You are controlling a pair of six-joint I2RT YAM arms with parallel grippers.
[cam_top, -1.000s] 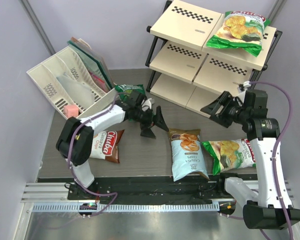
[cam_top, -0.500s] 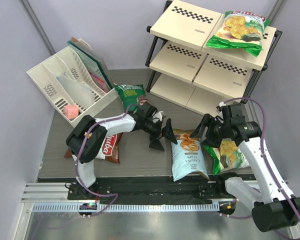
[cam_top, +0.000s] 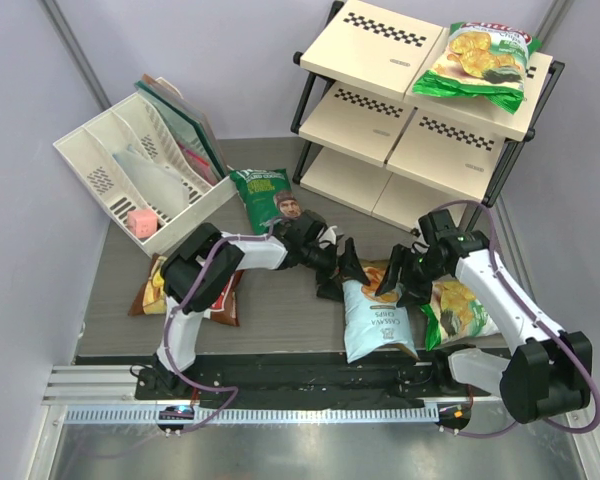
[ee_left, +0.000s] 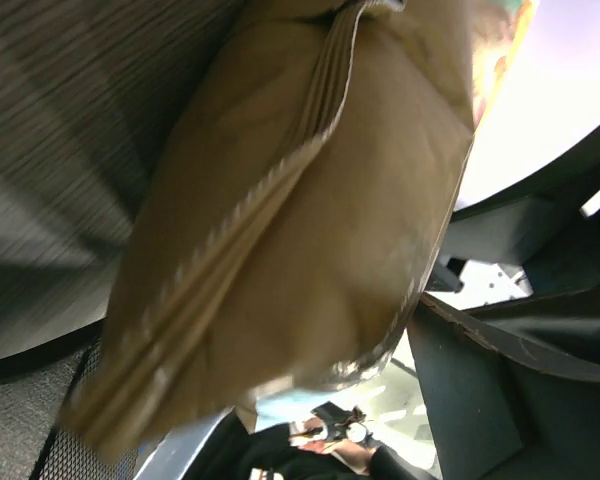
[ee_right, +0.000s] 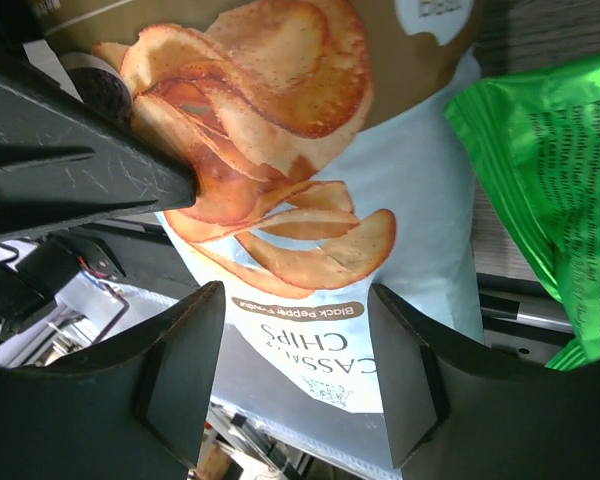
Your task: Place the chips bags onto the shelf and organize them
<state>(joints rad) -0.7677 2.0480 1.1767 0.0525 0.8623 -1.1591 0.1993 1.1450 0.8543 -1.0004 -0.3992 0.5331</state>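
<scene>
Now | blue bag (cam_top: 380, 320) lies flat on table (cam_top: 280, 320), apart from shelf (cam_top: 370, 40) | my right gripper (ee_right: 295, 290) spread above it, my left gripper (cam_top: 340, 275) spread at its top edge | I should pinch only the seam.

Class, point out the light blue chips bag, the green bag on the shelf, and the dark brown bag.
light blue chips bag (cam_top: 380, 328): top view, lower printed face.
green bag (cam_top: 477, 60): top view, its middle.
dark brown bag (cam_top: 226, 300): top view, right part by the logo.
</scene>
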